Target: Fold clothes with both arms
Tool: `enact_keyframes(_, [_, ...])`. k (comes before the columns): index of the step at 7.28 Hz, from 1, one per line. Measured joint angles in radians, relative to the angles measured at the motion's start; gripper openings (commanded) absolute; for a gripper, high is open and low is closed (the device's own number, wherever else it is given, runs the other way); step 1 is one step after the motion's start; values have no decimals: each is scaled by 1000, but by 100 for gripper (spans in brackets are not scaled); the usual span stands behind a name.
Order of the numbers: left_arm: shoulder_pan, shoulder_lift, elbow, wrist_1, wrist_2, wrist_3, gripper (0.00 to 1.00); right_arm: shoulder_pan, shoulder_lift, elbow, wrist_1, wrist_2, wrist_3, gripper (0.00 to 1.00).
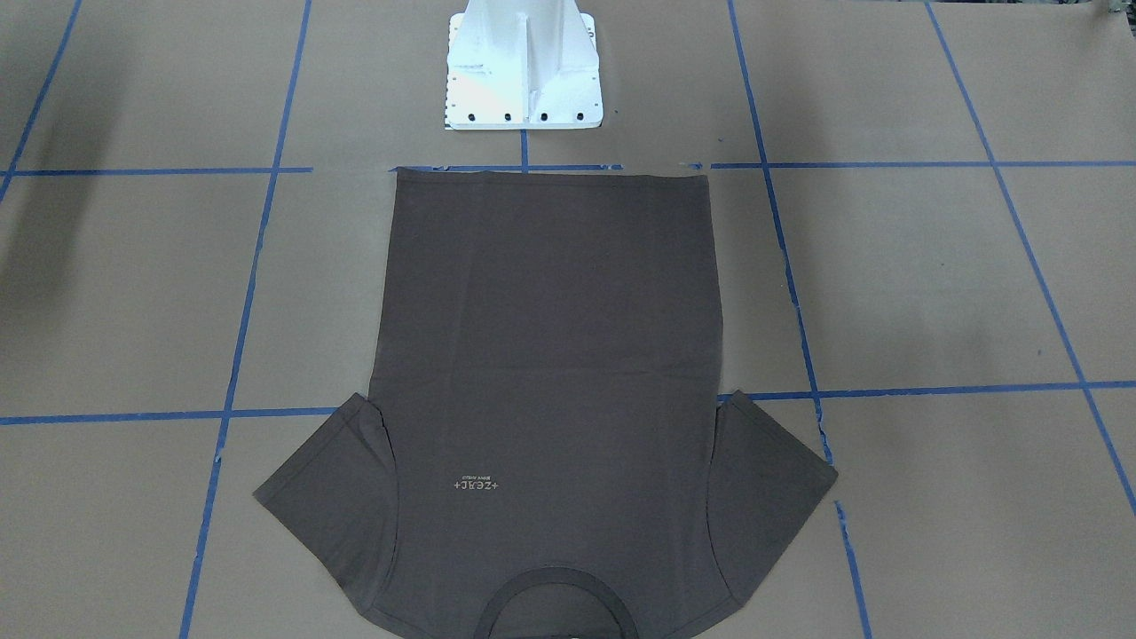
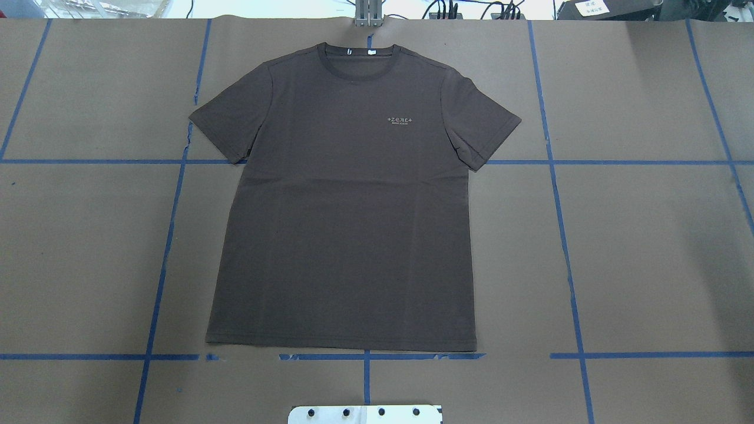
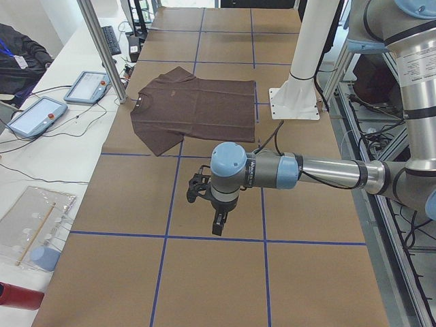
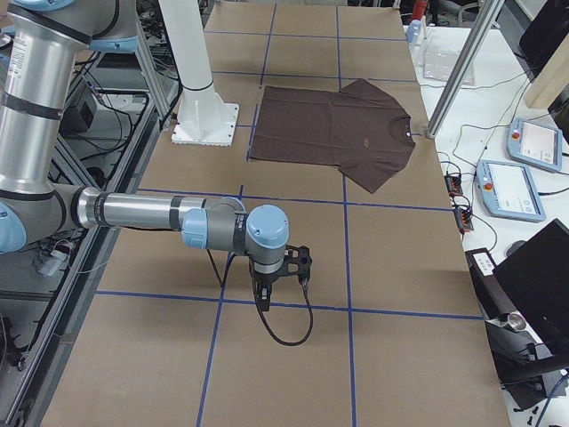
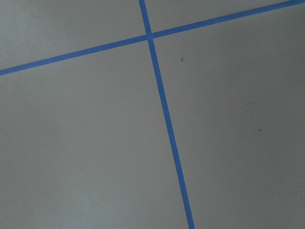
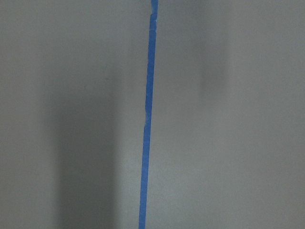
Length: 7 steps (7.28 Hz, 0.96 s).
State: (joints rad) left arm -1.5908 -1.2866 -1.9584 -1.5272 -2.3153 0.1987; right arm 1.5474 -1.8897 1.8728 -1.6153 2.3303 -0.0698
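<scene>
The dark brown-grey T-shirt (image 2: 347,235) lies flat and face up on the brown paper, sleeves spread, with its collar (image 2: 358,59) at the far edge and its hem toward the pedestal. It also shows from the front (image 1: 541,355) and from both sides (image 3: 194,105) (image 4: 333,129). My left gripper (image 3: 216,228) hangs over bare paper, well away from the shirt, toward the table's left end. My right gripper (image 4: 264,298) hangs likewise near the right end. Both show only in the side views, so I cannot tell whether they are open or shut. The wrist views hold only paper and blue tape.
A white pedestal (image 1: 522,71) stands just behind the shirt's hem. Blue tape lines (image 2: 565,247) grid the paper. A metal post (image 3: 102,48) rises by the collar side. Teach pendants (image 4: 511,187) and cables lie on the white table beyond.
</scene>
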Motion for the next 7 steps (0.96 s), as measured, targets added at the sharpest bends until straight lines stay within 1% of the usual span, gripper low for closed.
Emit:
enact_keyframes(2, [0, 0, -29, -7, 5, 1, 100, 8, 1, 26, -1, -3, 0, 100])
enact_keyframes(4, [1, -11, -74, -47, 35, 0, 100, 16, 32, 64, 8, 2, 5, 100])
enact_keyframes(5, [0, -41, -87, -101, 42, -2, 100, 17, 71, 80, 39, 4, 13, 100])
enact_keyframes(6, [0, -91, -89, -197, 52, -5, 100, 18, 118, 79, 83, 2, 23, 100])
enact_keyframes(7, [0, -138, -68, -289, 63, -8, 100, 18, 160, 61, 111, 8, 32, 100])
